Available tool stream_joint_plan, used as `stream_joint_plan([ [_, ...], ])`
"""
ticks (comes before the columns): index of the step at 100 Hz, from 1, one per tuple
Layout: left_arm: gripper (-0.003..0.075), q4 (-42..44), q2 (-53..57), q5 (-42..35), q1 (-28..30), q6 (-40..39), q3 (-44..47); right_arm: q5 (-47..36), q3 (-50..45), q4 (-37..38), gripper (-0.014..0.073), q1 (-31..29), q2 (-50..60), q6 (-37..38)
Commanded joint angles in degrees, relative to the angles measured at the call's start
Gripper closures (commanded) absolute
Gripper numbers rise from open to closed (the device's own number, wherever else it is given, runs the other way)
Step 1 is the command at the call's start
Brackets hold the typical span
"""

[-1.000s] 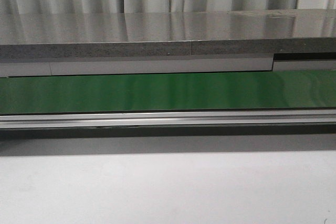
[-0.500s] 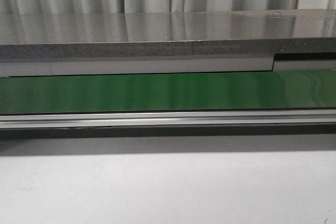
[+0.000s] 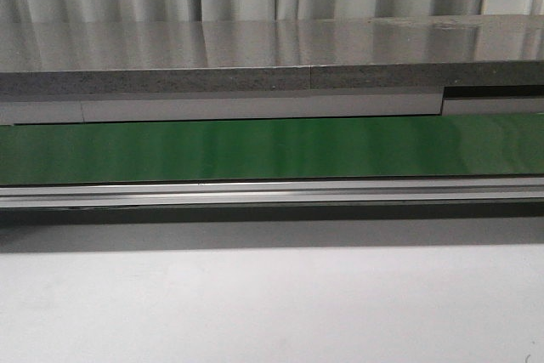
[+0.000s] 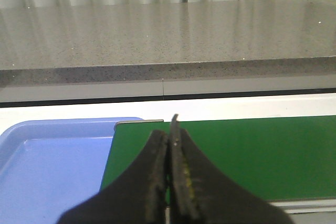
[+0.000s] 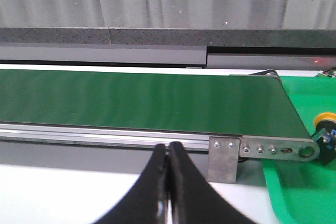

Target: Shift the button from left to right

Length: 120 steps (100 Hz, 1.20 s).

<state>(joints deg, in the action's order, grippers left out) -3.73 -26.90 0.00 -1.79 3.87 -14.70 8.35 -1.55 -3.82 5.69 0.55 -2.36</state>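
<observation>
Across the middle of the front frame runs the green belt [image 3: 272,149], bare from edge to edge, with the grey tabletop [image 3: 272,303] filling the lower half and neither arm showing. In the left wrist frame, a blue tray [image 4: 52,166] sits at lower left, butted against the belt's end, with no button showing in it. Over to the right wrist frame: a green tray [image 5: 299,192] at lower right, beyond the belt's roller end, and there, at the far right edge, the button [image 5: 324,129], yellow cap up on its black body, partly cut off by the frame. It lies right of the right claw [image 5: 168,182], which is nearer by my reading. Right claw pinched closed, holding nothing; left claw [image 4: 169,177] likewise closed and empty.
</observation>
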Motion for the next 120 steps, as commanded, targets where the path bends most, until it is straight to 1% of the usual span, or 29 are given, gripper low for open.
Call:
stream_joint_plan([
  [1, 0.0741, -0.42, -0.06, -4.31, -0.44, 0.20, -1.60, -4.55, 0.79, 0.41, 0.0661, 0.08, 1.21, -0.02],
  [53, 0.0741, -0.19, 1.14, -5.12, -0.44, 0.20, -1.22, -4.55, 0.79, 0.41, 0.0661, 0.08, 1.21, -0.02],
  [75, 0.0741, -0.19, 10.69, -5.25, -0.44, 0.09, 3.19, -4.55, 0.79, 0.41, 0.0661, 0.08, 1.21, -0.02],
  [83, 0.0741, -0.19, 14.69, -5.25, -0.44, 0.09, 6.11, -4.55, 0.79, 0.41, 0.0661, 0.08, 1.21, -0.02],
  [99, 0.0741, 0.10, 23.45, -5.25, -0.44, -2.88, 12.01, -4.55, 0.79, 0.41, 0.0661, 0.08, 1.21, -0.02],
  [110, 0.0741, 0.10, 28.89, -5.25, -0.44, -3.06, 15.24, -4.55, 0.79, 0.41, 0.0661, 0.08, 1.21, -0.02],
  [120, 0.0741, 0.20, 28.65, -5.76, -0.44, -3.14, 17.13, -4.56, 0.79, 0.41, 0.0661, 0.08, 1.14, -0.02],
])
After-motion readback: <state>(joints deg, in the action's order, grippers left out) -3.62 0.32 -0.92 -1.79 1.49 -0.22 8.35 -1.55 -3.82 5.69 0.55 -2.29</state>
